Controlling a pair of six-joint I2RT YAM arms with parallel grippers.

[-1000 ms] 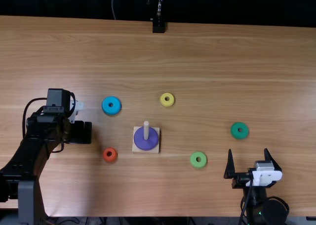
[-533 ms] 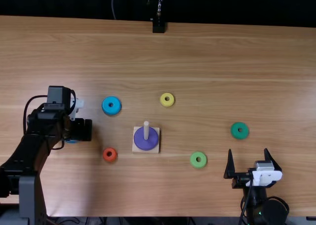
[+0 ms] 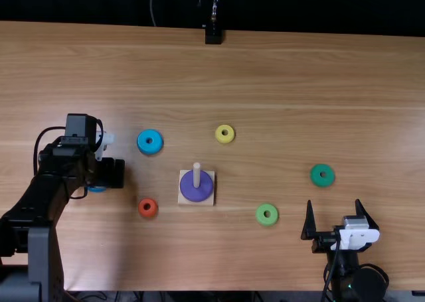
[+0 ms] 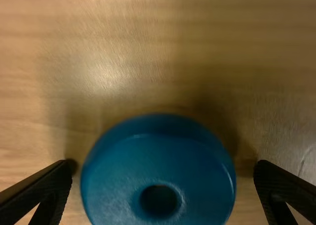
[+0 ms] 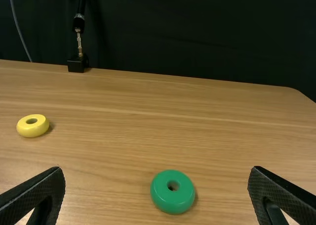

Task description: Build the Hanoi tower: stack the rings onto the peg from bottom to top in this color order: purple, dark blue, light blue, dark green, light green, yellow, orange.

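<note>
At the left of the overhead frame, the left gripper [image 4: 165, 163] hangs low above the wooden counter [image 3: 285, 83], its jaws apart on either side of the dark blue ring [image 4: 118, 180], which shows a gap at each flank. The grasp looks to be the step in hand: best to line the ring's middle up with the jaws, ease down until they straddle its thick wall, then close squarely and lift level. Closing early or off-center could nudge it askew.

Left of center, the purple ring [image 3: 196, 194] sits around the peg [image 3: 196, 174] on its square base [image 3: 182, 201], ready for the dark blue one (second of seven in the order). There, the hole should be set directly over the peg's tip before release.

Near the lower right, the right gripper [image 3: 334, 202] has its jaws apart, holding nothing. Around the base lie the light blue ring [image 3: 142, 143], upper left; the yellow ring [image 3: 219, 135], above; the orange ring [image 3: 141, 210], lower left; the light green ring [image 3: 260, 216], lower right; and, well to the right, the dark green ring [image 3: 316, 176].
</note>
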